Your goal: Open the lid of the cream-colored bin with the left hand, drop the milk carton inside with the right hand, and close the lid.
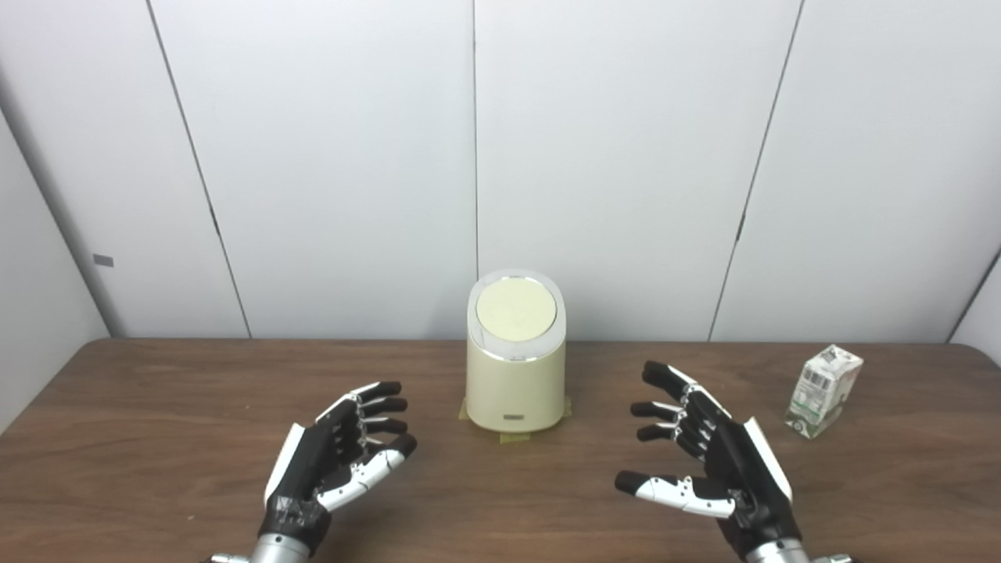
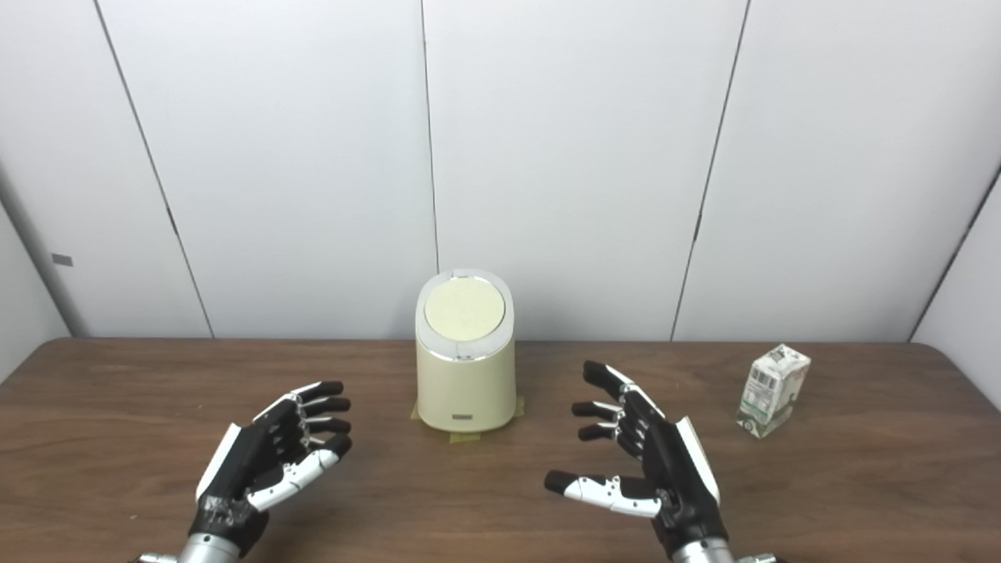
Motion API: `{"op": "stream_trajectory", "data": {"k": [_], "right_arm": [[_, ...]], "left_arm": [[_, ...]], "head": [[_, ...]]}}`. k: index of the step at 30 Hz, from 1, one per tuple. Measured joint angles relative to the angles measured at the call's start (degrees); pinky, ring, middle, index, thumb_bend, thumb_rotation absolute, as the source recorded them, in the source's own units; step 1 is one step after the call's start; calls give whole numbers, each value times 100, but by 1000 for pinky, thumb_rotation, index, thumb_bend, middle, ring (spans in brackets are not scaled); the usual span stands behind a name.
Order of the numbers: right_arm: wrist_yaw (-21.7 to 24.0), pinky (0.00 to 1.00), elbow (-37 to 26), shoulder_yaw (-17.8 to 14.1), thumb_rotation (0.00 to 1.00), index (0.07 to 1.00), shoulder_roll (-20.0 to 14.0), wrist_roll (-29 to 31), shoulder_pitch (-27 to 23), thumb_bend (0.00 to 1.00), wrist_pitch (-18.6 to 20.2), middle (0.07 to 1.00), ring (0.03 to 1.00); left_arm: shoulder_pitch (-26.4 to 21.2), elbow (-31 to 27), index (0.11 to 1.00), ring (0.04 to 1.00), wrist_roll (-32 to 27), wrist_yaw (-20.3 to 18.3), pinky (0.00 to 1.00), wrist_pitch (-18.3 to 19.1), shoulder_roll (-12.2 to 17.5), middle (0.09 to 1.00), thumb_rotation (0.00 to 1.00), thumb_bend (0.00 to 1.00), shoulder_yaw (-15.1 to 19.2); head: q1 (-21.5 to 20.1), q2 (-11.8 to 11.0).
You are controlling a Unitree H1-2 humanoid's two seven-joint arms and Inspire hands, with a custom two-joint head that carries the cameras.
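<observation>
meanwhile both hands, left hand (image 1: 336, 461) and right hand (image 1: 715, 461), flank lidded bin (image 1: 514, 375).

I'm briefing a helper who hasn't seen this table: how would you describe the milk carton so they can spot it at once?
Start at the brown wooden table and find the cream-colored bin standing at its middle near the wall. Look far to the right of it, beyond the right hand, toward the table's right end. The milk carton stands there alone: a small white box with green print, the only boxy, printed thing.
</observation>
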Motion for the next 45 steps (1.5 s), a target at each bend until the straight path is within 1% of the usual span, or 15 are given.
{"op": "stream_trajectory", "data": {"k": [12,14,15,17,19,20,21,24,27,30,33,35,37,41,45], "right_arm": [[0,613,-38,13,171,834,1,-18,-1,743,4,869,729],[0,617,-37,13,170,834,3,-12,-1,741,4,869,730],[-1,613,-36,15,175,834,3,-13,-1,740,3,868,727],[0,603,-18,22,172,834,3,-15,-5,734,-11,865,723],[0,601,12,23,175,836,1,-15,-7,734,-66,866,726],[0,602,23,21,180,836,0,-14,-10,737,-92,866,727],[-1,604,39,20,182,835,0,-14,-20,741,-112,864,726],[-4,602,151,0,197,836,-6,-13,-87,752,-162,867,727],[-7,597,265,-18,210,837,-25,-11,-136,748,-213,864,727],[-7,601,352,-15,218,835,-30,-19,-155,751,-286,861,724],[-12,607,396,-16,215,832,-34,-29,-166,749,-308,857,719],[-12,611,398,-10,221,835,-33,-36,-181,744,-332,859,720],[-12,617,399,-9,228,839,-33,-37,-204,745,-361,860,721],[-7,616,406,7,230,842,-28,-35,-241,744,-379,866,724],[-6,615,409,18,218,844,-21,-34,-243,738,-381,871,722]], "left_arm": [[-10,1,766,664,-8,0,507,-94,21,734,257,673,3],[-11,4,781,685,0,12,526,-106,18,751,262,678,5],[-11,4,802,714,27,38,552,-134,8,776,267,684,10],[-11,-12,862,807,296,228,695,-169,-40,841,327,758,11],[-3,-143,930,908,669,500,895,-166,-139,909,376,828,10],[-2,-272,960,947,834,607,947,-164,-188,939,395,848,6],[-5,-408,984,979,932,694,978,-161,-247,976,418,875,2],[-98,-556,999,998,1139,809,998,-22,-357,998,447,942,-49],[-352,-463,1000,1000,1268,814,1000,281,-339,1000,433,977,-102],[-789,-251,1000,1000,1258,771,1000,552,-239,1000,424,979,-104],[-1260,-29,1000,1000,1246,662,1000,622,-135,1000,399,958,-158],[-1618,183,1000,1000,1263,619,1000,701,-68,1000,406,982,-231],[-1900,302,1000,1000,1424,623,1000,935,-47,1000,433,998,-347],[-2451,584,1000,1000,1904,731,1000,1431,-139,1000,432,1000,-601],[-2823,966,1000,1000,2178,937,1000,1521,-276,1000,404,998,-711]], "head": [[9,-9],[35,-26],[44,-35],[88,-70],[79,-114],[79,-114],[97,-123],[158,-149],[193,-202],[193,-220],[202,-220],[220,-237],[237,-255],[246,-281],[237,-281]]}}
